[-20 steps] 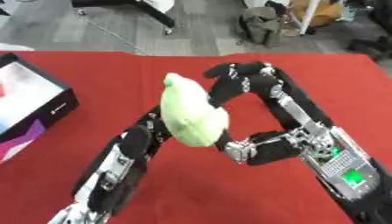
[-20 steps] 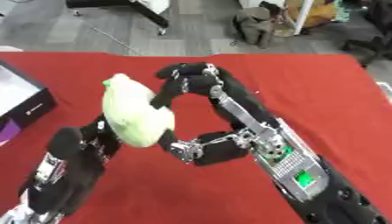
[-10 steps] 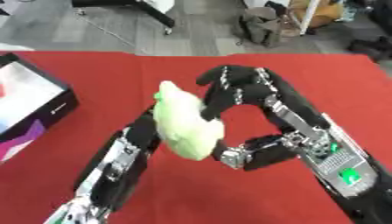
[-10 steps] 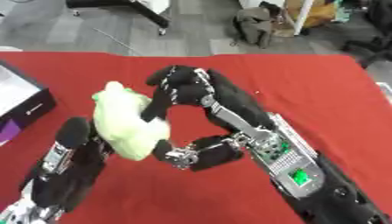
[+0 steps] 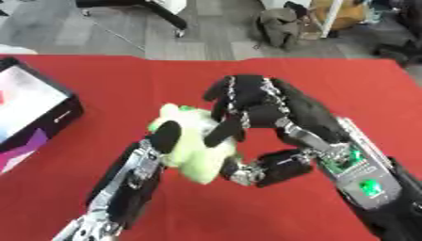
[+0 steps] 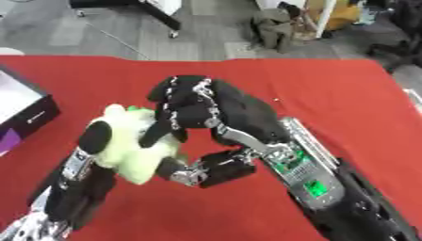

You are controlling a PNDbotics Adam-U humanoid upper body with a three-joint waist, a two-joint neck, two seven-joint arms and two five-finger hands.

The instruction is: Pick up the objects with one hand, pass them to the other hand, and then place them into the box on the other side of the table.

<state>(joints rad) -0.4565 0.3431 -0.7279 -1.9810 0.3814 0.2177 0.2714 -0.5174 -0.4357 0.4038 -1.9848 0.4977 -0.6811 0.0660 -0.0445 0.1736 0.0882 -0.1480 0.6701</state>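
Observation:
A pale green soft object point(image 5: 194, 143) hangs above the red table, held in my right hand. My left hand point(image 5: 165, 136) rises from the lower left with its fingers open at the object's left side. From the right, my right hand point(image 5: 247, 101) curls over the object's top and right side, fingers point(image 6: 157, 134) pressed on it. Much of the object is hidden behind the hands. The box point(image 5: 33, 117), black-walled with a white and pink inside, stands at the left edge of the table.
The red tablecloth point(image 5: 107, 84) covers the table. Beyond its far edge lie grey floor, chair legs point(image 5: 169, 19) and a bag point(image 5: 284, 26). My right forearm point(image 5: 362, 183), with a green light, crosses the lower right.
The green object has come down and tilted from upright. My right hand has closed in over its top, and still grasps it.

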